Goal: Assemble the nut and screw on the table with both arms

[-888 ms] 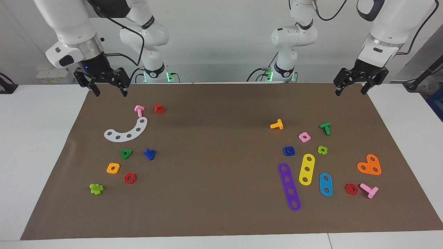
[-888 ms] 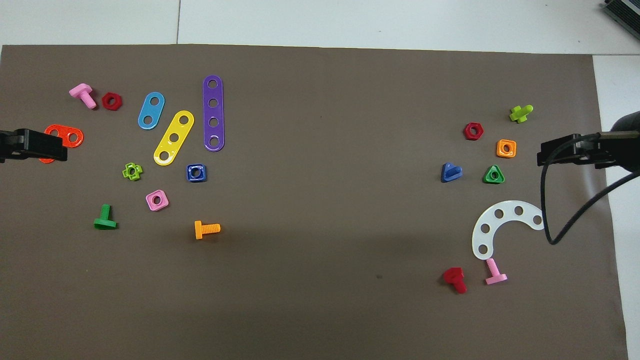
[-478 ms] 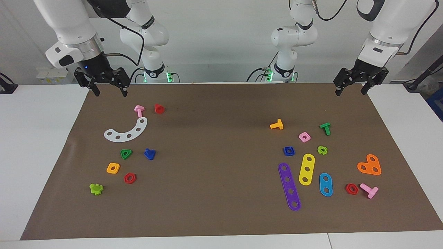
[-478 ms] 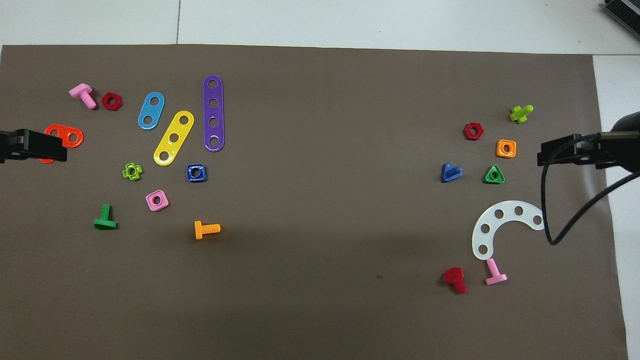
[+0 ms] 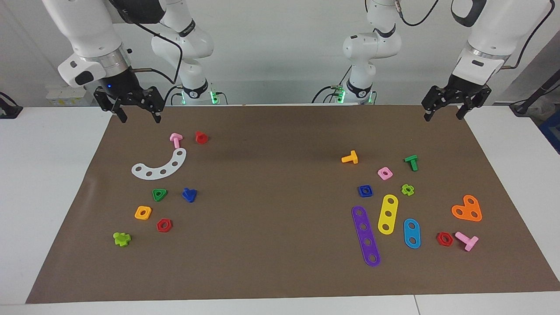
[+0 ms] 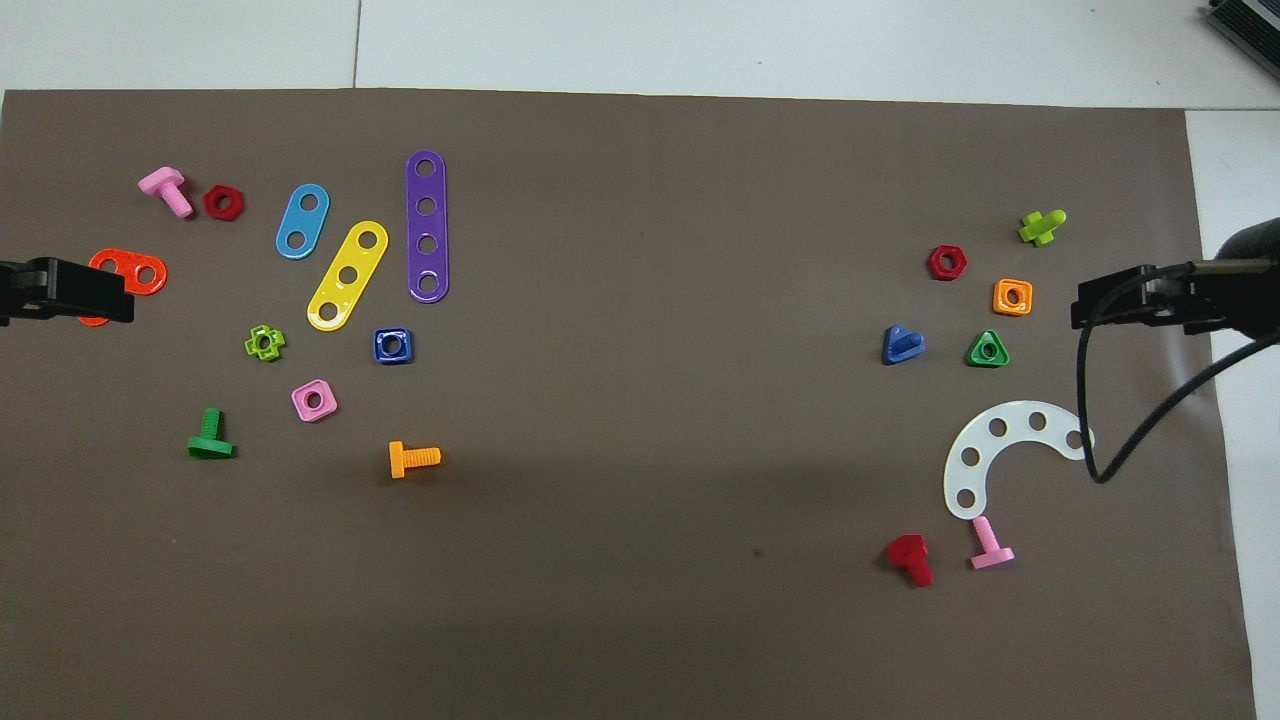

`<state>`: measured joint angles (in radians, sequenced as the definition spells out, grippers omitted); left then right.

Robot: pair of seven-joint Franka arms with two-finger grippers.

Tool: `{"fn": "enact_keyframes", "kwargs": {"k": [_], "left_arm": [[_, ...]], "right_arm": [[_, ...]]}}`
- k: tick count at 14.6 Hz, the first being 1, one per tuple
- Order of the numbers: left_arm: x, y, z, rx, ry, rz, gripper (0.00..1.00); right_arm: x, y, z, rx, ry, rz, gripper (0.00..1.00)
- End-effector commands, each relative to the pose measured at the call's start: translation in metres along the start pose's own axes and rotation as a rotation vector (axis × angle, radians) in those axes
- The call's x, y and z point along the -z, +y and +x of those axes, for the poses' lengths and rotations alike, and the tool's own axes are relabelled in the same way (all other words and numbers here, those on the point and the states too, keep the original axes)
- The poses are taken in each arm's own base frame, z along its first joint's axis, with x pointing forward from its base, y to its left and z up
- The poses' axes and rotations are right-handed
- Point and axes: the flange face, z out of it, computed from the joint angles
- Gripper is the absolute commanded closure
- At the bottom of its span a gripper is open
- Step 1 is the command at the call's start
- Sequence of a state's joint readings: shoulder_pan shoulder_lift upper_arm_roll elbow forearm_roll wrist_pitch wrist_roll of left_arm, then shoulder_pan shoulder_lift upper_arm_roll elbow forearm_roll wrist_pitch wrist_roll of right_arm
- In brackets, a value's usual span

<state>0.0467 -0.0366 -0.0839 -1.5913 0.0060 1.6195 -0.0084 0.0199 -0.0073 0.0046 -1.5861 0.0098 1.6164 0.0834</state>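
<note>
The blue square nut (image 5: 365, 190) (image 6: 393, 346) lies flat on the brown mat (image 5: 280, 227) toward the left arm's end of the table (image 5: 43, 183), beside the yellow strip (image 5: 387, 214). The blue screw (image 5: 189, 194) (image 6: 903, 344) rests toward the right arm's end, beside a green triangular nut (image 5: 159, 194). My left gripper (image 5: 442, 117) (image 6: 70, 290) hangs open and empty above the mat's edge at its own end. My right gripper (image 5: 140, 119) (image 6: 1120, 300) hangs open and empty above the mat's edge at its end. Neither touches a part.
Around the nut lie purple (image 5: 366, 236), yellow and blue strips, a pink nut (image 5: 385, 173), orange (image 5: 350, 157) and green bolts, and an orange heart plate (image 5: 467, 209). Near the screw are a white curved strip (image 5: 160, 166), red (image 5: 201, 137) and pink bolts, and several nuts.
The right gripper has shifted very slightly and its cable has swung a little. The left arm and all parts on the mat are unmoved.
</note>
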Motion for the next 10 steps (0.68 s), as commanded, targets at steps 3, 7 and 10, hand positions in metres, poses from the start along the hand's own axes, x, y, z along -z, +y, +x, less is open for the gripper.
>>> {"fn": "enact_keyframes", "kwargs": {"k": [3,7,10], "left_arm": [[0.001,-0.003,-0.009,0.008,-0.002,-0.004,0.00],[-0.001,0.025,-0.014,-0.047,-0.037,-0.007,0.00],[-0.001,0.025,-0.014,-0.045,-0.037,-0.005,0.00]], "right_arm": [[-0.048,-0.001,0.019,0.005,0.045,-0.001,0.06],[-0.113,-0.002,0.047,0.004,0.049,-0.004,0.10],[-0.165,-0.016,0.067,0.040,0.034,-0.034,0.10]]}}
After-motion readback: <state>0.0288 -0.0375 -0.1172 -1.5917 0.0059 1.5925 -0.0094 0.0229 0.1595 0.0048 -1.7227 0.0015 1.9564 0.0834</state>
